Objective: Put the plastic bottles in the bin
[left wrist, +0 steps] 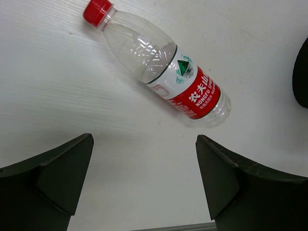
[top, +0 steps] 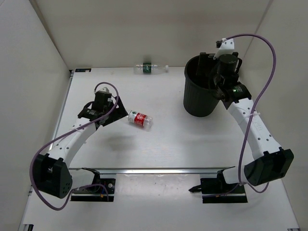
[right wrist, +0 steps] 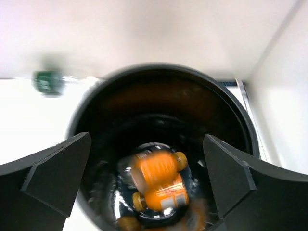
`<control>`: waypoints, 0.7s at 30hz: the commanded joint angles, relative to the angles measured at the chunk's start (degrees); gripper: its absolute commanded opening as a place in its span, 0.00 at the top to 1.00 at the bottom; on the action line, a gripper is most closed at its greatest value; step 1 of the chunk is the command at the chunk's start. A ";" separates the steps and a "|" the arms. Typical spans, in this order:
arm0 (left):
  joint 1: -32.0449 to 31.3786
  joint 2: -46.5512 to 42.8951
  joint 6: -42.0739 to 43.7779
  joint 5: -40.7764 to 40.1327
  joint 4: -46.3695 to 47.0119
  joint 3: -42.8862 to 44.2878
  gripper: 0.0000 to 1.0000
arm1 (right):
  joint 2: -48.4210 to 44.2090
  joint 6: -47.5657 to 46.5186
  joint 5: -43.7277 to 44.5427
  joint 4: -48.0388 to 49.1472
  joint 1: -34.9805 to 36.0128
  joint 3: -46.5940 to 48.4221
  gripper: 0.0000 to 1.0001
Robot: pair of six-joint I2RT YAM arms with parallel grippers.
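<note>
left gripper [left wrist: 144,138]: jaws spread wide, pinching nothing. It sits low over the tabletop [top: 168,144], aimed at the red-label bottle [left wrist: 163,72], which lies just ahead of the tips, not between them.
red-label bottle: clear with a red cap, on its side mid-tabletop, at an angle to the jaws. Well apart from the bin [top: 192,98].
right gripper [right wrist: 147,138]: jaws spread wide, nothing between them. It hangs over the bin mouth tilted nearly sideways, so anything let go there lands inside.
bin: black round bucket, upright, back right of the tabletop.
orange bottles [right wrist: 159,180]: stubby ones piled at the bin bottom. The top one is blurred and I can't give a count.
green-label bottle [top: 149,69]: on its side against the back wall, left of the bin, neither arm near it.
progress: my read is partly done; the two clear bottles are not yet in.
next: the right arm likely needs to come over until the red-label bottle's body is between the jaws, then close across its width.
risk: it's round and light, so it could roll or skid when nudged.
</note>
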 commanded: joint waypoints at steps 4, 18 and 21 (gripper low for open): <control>2.57 -4.92 -0.15 -1.68 -1.22 -1.15 0.01 | -3.86 -6.52 -0.10 3.83 9.70 -0.25 0.01; 8.99 -5.36 7.50 -2.20 -7.55 3.16 0.01 | 18.37 -14.62 -31.69 -3.56 26.50 1.24 0.01; 9.43 -9.13 7.06 -2.81 -8.43 -1.57 0.01 | 25.47 -15.23 -37.80 -4.68 27.46 3.78 0.01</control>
